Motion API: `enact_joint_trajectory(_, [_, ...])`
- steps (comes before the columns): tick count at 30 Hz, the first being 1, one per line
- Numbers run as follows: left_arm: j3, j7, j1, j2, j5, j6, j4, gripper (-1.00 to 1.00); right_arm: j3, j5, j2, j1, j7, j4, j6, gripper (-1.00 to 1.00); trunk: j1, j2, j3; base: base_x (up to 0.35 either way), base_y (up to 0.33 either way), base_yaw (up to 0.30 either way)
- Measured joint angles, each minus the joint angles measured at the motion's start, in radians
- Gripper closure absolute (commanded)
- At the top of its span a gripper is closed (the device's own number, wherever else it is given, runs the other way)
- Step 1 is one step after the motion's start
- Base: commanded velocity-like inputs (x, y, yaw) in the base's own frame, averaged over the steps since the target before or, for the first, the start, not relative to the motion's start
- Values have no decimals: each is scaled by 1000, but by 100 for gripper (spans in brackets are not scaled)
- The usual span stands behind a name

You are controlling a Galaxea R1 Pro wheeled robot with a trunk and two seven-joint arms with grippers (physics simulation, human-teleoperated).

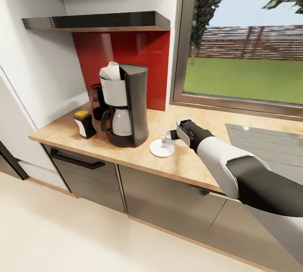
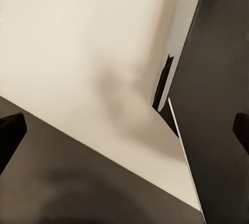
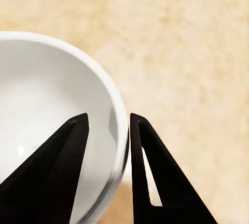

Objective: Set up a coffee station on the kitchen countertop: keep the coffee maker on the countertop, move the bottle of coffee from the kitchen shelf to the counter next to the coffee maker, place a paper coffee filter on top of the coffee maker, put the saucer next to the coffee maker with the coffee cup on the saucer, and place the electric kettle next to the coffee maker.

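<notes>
One step is occupying us: we are carrying the small white ceramic coffee cup [image 1: 168,137] over the round white saucer [image 1: 162,149], which is lying on the pale wooden countertop [image 1: 189,160] just beside the black-and-white drip coffee maker [image 1: 125,104]. To do it well, we are judging that the cup should be centred and lowered level before letting go. The right gripper [image 3: 120,130] is pinching the cup's rim, one finger inside, one outside, narrowly set.
</notes>
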Motion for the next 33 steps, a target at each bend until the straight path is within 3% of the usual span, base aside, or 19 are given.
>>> enact_joint_trajectory(33, [-6,-4,3,0,4,-12,3,-100,0,-7,0,-12,3,-23,24,100,0,0,0,-25,18,0])
